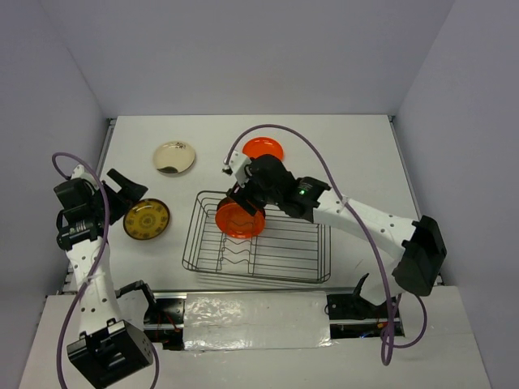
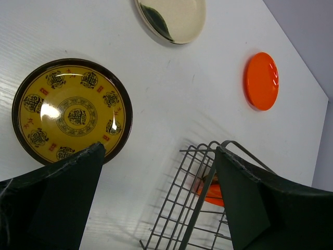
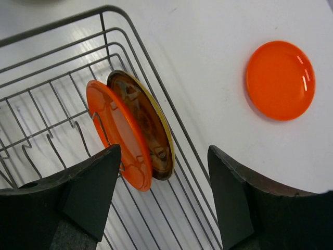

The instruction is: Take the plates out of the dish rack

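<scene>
The dark wire dish rack (image 1: pixel 284 259) stands at the table's middle. An orange plate (image 1: pixel 239 220) and a yellow-brown plate (image 3: pixel 151 127) behind it stand on edge in the rack's far left corner; the orange one also shows in the right wrist view (image 3: pixel 117 133). My right gripper (image 1: pixel 243 190) is open and empty just above these two plates. Three plates lie flat on the table: an orange one (image 1: pixel 263 149), a cream one (image 1: pixel 174 157) and a yellow patterned one (image 1: pixel 147 219). My left gripper (image 1: pixel 122 190) is open and empty beside the patterned plate (image 2: pixel 73 112), left of the rack (image 2: pixel 197 208).
Grey walls enclose the white table on three sides. A reflective foil strip (image 1: pixel 251 320) runs along the near edge between the arm bases. A purple cable (image 1: pixel 324 170) loops over the right arm above the rack.
</scene>
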`<action>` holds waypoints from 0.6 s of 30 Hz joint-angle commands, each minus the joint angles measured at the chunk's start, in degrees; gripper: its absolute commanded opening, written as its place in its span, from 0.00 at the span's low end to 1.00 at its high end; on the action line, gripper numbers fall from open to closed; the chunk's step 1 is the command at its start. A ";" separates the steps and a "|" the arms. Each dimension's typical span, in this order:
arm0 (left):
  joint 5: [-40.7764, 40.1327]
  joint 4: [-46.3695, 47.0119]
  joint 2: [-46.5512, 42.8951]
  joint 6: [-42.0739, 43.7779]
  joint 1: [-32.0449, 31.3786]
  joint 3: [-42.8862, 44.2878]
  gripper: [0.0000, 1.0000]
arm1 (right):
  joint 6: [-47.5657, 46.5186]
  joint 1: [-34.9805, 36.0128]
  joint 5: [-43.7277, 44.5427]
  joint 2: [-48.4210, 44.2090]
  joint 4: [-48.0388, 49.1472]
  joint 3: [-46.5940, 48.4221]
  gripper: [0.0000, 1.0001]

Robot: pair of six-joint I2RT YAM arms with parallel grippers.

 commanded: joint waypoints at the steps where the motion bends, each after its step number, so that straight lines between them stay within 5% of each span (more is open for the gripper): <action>1: 1.54 2.30 0.05 1.82 -0.48 -0.01 1.00 | -0.06 0.16 2.07 -3.86 1.57 2.35 0.75; 7: 1.98 2.39 0.13 1.91 -0.57 0.16 1.00 | -2.26 1.13 -8.48 -2.99 -6.25 4.02 0.70; 18: 2.42 2.48 1.28 2.79 -0.65 0.07 1.00 | -3.93 1.57 -6.73 2.63 -6.26 3.76 0.61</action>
